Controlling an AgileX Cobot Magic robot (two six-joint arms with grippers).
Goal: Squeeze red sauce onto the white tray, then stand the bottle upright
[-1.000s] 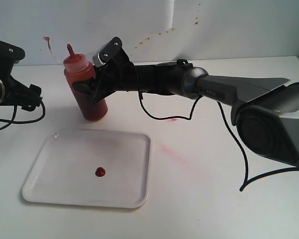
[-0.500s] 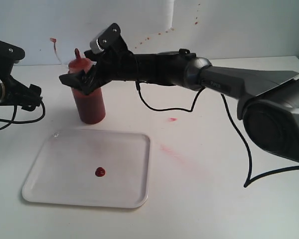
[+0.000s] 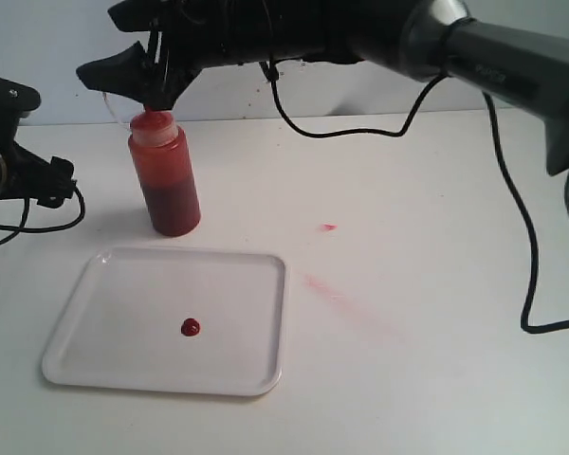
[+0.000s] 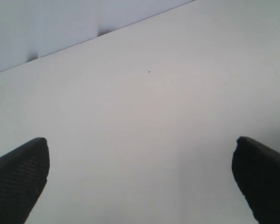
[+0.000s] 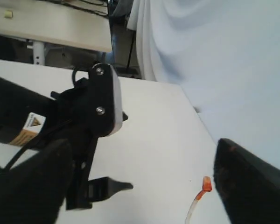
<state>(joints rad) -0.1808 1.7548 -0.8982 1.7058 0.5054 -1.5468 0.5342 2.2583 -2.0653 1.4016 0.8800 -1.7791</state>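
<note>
**One bottle upright, one blob on one tray**

I count one bottle (image 3: 166, 175): a translucent plastic cylinder tinted red, with a pale cap. It stands upright on the white counter (image 3: 436, 313), just beyond the far edge of the one white tray (image 3: 95, 355). That tray is flat, smooth and rectangular, with rounded corners and a low rim. Near its middle sits one small, round, glossy blob of red sauce (image 3: 191, 328). I have two hands. My right hand (image 3: 133, 85) hovers directly above the cap, fingers spread and empty. My left hand (image 4: 140, 182), far left, is spread wide over bare counter.
</note>
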